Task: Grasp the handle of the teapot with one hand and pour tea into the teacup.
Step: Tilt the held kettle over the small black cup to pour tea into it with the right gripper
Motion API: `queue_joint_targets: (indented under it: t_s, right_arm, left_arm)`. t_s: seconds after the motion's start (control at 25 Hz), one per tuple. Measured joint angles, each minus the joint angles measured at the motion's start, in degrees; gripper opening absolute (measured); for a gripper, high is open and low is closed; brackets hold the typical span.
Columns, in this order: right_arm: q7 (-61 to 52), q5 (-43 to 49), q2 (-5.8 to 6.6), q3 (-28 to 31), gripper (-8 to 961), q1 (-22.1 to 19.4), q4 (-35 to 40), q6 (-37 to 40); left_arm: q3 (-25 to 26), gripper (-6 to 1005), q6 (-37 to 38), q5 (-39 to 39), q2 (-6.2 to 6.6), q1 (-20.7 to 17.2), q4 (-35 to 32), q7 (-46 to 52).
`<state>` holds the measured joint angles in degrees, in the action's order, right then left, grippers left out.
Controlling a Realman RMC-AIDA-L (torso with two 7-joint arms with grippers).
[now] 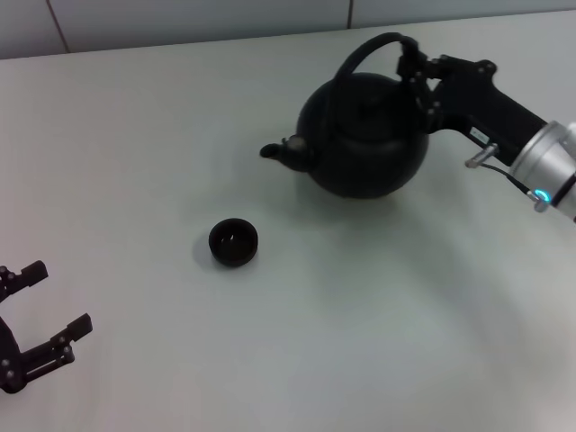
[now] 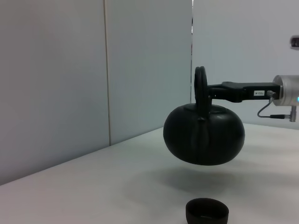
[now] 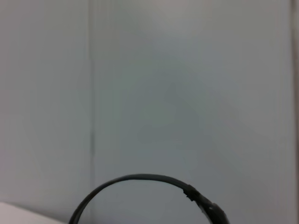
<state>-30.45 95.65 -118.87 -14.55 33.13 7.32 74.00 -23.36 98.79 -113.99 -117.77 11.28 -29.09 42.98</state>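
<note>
Aloft, the round black teapot [image 1: 364,135] hangs by its arched handle [image 1: 367,49], pinched in the right claw [image 1: 419,79].

The right hand [image 1: 416,79] grips the handle [image 1: 364,52]. The left hand [image 1: 40,310] waits open, far from it.

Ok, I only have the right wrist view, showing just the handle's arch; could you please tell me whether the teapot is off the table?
Observer: Yes, the teapot hangs clear of the table, the right gripper shut on its handle.
Operator: Thank you; where is the teacup?
Observer: The teacup stands on the table, to the robot's left of the spout and nearer the robot, not under it.
Operator: And the left arm?
Observer: The left gripper is parked open, low at the robot's left.
</note>
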Motion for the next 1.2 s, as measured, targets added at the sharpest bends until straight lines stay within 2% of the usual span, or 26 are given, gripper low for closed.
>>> queue_joint_targets:
  t_s: [0.08, 0.12, 0.2, 0.24, 0.32, 0.76, 1.2]
  right_arm:
    - [-2.12, 0.04, 0.13, -3.03, 77, 1.06, 1.23, -0.40]
    - [-4.85, 0.06, 0.15, -6.43, 77, 2.17, 3.35, -1.08]
    - [-5.82, 0.07, 0.13, -7.61, 77, 2.68, 4.02, -1.38]
    - [-8.25, 0.07, 0.15, -10.82, 77, 4.09, 5.27, -2.48]
    - [-9.93, 0.07, 0.20, -13.03, 77, 5.31, 5.86, -3.70]
    - [-9.12, 0.07, -0.03, -16.25, 77, 6.33, 7.72, -4.69]
    - [2.88, 0.08, -0.03, -19.37, 77, 6.01, 10.38, -3.20]
  left_arm:
    - [0.05, 860, 0.01, 0.00, 0.00, -0.01, 0.00, -0.01]
    - [0.07, 860, 0.00, 0.00, 0.00, 0.00, 0.00, -0.01]
    - [0.09, 860, 0.01, 0.00, -0.05, 0.13, 0.00, -0.03]
    - [0.09, 860, 0.01, 0.00, -0.07, 0.22, 0.00, -0.04]
    - [0.09, 860, 0.03, 0.00, -0.08, 0.22, 0.00, -0.05]
    - [0.07, 860, 0.19, 0.67, -0.09, -0.01, 0.00, -0.08]
    - [0.07, 860, 0.28, 0.75, -0.08, 0.03, 0.00, -0.09]
